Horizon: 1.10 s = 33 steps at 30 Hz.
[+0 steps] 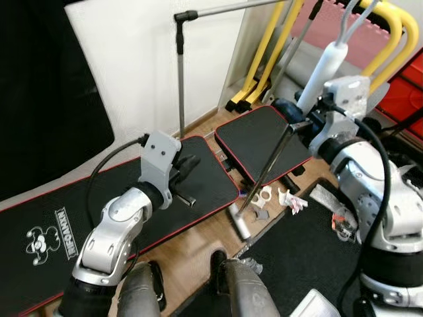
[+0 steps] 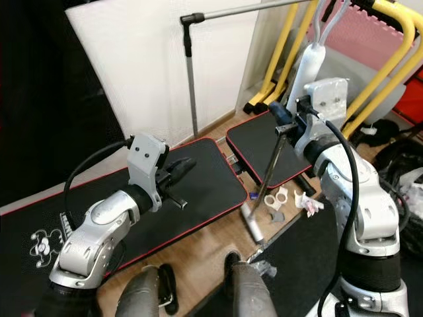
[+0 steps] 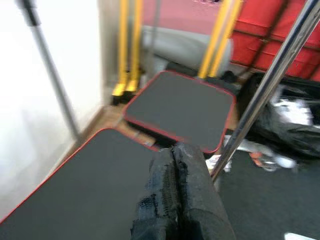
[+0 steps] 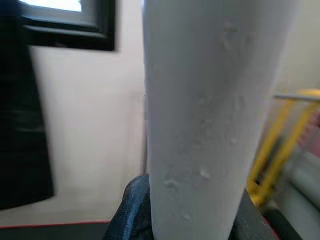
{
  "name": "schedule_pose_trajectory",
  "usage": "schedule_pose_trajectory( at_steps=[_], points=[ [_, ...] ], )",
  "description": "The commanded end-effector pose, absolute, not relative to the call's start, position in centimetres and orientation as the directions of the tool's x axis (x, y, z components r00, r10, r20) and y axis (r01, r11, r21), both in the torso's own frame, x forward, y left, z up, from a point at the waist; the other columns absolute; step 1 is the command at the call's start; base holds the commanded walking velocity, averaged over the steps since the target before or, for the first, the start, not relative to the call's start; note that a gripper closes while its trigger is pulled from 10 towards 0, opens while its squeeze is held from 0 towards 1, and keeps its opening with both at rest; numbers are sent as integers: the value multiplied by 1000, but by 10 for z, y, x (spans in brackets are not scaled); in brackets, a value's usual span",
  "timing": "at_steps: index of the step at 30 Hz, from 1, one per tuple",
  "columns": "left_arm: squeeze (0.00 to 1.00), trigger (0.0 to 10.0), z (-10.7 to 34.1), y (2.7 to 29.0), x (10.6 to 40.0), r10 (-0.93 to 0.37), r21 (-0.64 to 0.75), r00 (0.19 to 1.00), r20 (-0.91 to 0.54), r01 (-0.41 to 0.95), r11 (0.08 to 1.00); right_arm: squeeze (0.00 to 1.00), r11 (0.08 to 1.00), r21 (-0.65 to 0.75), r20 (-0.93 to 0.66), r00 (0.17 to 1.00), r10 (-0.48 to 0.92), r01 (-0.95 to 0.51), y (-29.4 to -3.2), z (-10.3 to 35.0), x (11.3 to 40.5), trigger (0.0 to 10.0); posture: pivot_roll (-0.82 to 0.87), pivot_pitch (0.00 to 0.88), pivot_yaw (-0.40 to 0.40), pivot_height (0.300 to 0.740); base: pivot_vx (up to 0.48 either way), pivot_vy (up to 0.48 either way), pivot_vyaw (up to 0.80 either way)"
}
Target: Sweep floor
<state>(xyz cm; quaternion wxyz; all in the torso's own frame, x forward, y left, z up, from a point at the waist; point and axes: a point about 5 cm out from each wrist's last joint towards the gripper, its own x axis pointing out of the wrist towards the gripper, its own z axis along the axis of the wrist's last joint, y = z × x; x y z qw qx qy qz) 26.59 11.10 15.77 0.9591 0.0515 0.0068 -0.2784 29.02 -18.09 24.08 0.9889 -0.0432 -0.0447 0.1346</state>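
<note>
— What is the floor looking like where the robot is standing?

— A strip of wooden floor [image 1: 198,244] is showing between a dark bench and a dark carpet. A long black padded bench with a red edge and a white bear logo is standing on the left, its smaller black seat [image 1: 254,135] with a red edge is standing farther off toward the right, and a dark carpet [image 1: 297,251] is covering the near right.

— And the broom?

— The broom [image 1: 268,165] is leaning from the upper right down to the middle of the wooden strip. Its pale grey grip is sitting up at the right, its metal shaft is slanting down, and its lower end is resting on the wood just beside some small white and pink scraps [image 1: 277,198].

— Who is holding it?

— The right end effector [image 1: 299,119] is clamping its fingers on the broom high up, where the grey grip meets the shaft. In the right wrist view the grey grip is standing right against the dark fingers [image 4: 132,215].

— And the other arm?

— The left end effector [image 3: 175,195] is hanging over the long black bench with its fingers pressed together, gripping nothing. The broom's shaft is passing just to its right, apart from it.

— What is around the room?

— A white wall [image 1: 145,59] is running along the far left, with a thin metal stand [image 1: 181,72] upright before it. Yellow tube frames [image 1: 264,59] are leaning at the far side, and something red [image 1: 403,89] is sitting at the far right.
</note>
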Motion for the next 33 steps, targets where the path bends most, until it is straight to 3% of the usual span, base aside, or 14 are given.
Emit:
schedule_pose_trajectory(
  at_steps=[1, 10, 16, 29, 33],
  points=[
    [0, 10000, 150, 110, 265, -510, 80, 858, -64, 514, 854, 0, 964, -114, 85, 964, 251, -241, -184, 242, 289, 10000, -151, 125, -141, 740, -315, 0, 0],
    [0, 10000, 150, 111, 266, -504, 83, 861, -64, 508, 857, 0, 963, -113, 85, 964, 253, -243, -182, 241, 289, 10000, -151, 127, -142, 740, -312, 0, 0],
    [0, 10000, 152, 112, 267, -495, 88, 867, -55, 498, 863, 0, 976, -104, 119, 972, 201, -189, -186, 244, 293, 10000, -147, 131, -145, 740, 0, 0, 0],
    [0, 10000, 154, 114, 267, -499, 129, 865, -46, 501, 856, 0, 987, -68, 143, 977, 157, -148, -189, 246, 295, 10000, -146, 138, -144, 740, 0, 0, -800],
    [0, 10000, 153, 115, 266, -505, 129, 861, -53, 508, 852, 0, 989, -58, 150, 978, 145, -137, -189, 246, 295, 10000, -145, 140, -145, 740, 430, 0, -200]
  ],
)
